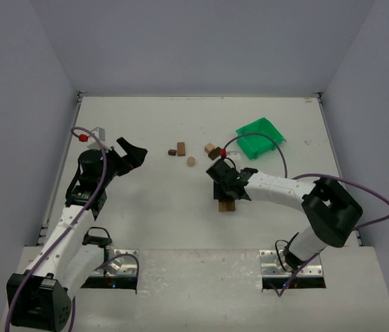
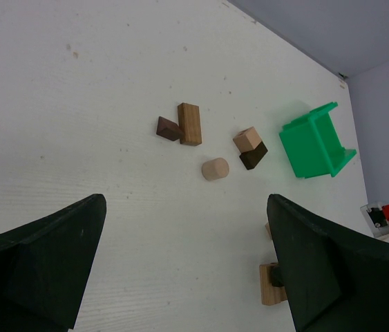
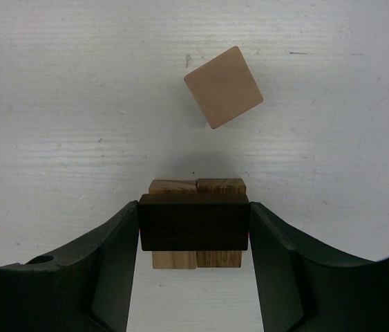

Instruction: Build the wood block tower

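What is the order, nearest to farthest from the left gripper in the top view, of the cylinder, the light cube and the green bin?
1. The cylinder, toward the table's middle, right of the left gripper.
2. The light cube, further right, touching a dark cube.
3. The green bin, farthest, at the right rear.

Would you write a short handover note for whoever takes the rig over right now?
Left hand: open, empty, hovering.
Right hand: shut on a dark block, held crosswise over two tan blocks that lie side by side. I cannot tell whether it has touched down.
Loose: a tan cube just beyond that base. Further off are a cylinder, a tan bar against a small dark piece, and a tan-and-dark pair beside the green bin.
Done: base pair laid, second layer in hand.
Left: release it, then stack the rest.
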Controlling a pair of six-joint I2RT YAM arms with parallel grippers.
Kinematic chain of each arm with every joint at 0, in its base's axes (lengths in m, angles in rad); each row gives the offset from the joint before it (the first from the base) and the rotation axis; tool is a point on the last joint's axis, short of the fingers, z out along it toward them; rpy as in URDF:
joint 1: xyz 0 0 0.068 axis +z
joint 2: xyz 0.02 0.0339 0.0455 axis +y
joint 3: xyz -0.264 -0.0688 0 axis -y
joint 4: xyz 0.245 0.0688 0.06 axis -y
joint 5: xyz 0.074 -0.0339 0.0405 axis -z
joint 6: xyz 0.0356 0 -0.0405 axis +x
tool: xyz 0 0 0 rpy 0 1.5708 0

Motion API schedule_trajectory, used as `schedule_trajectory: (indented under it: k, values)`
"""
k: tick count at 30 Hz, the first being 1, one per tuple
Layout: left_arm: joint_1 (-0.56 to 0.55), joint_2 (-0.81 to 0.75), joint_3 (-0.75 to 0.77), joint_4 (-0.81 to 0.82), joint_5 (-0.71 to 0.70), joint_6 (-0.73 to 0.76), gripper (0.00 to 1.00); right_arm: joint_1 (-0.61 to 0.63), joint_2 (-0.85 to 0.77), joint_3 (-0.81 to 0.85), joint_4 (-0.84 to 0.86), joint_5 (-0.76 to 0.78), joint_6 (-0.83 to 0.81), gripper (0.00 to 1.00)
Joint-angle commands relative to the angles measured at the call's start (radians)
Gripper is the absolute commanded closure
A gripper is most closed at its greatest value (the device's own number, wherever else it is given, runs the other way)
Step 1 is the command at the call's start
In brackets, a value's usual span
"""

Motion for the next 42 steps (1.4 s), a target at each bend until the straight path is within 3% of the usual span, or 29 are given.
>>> schedule_trajectory:
  k: [1, 28, 42]
  values:
    - [-0.001, -0.013, 0.004, 0.044, -0.001, 0.006, 0.0, 0.002, 0.006, 0.039, -0.006, 0.016, 0.023, 0.53]
    - [-0.001, -0.006, 0.0, 0.055, 0.009, 0.004, 0.0, 0.002, 0.038, 0.052, -0.027, 0.006, 0.043, 0.48]
    - [-0.001, -0.005, 0.0, 0.054, 0.012, 0.006, 0.0, 0.002, 0.045, 0.056, -0.036, 0.007, 0.053, 0.37]
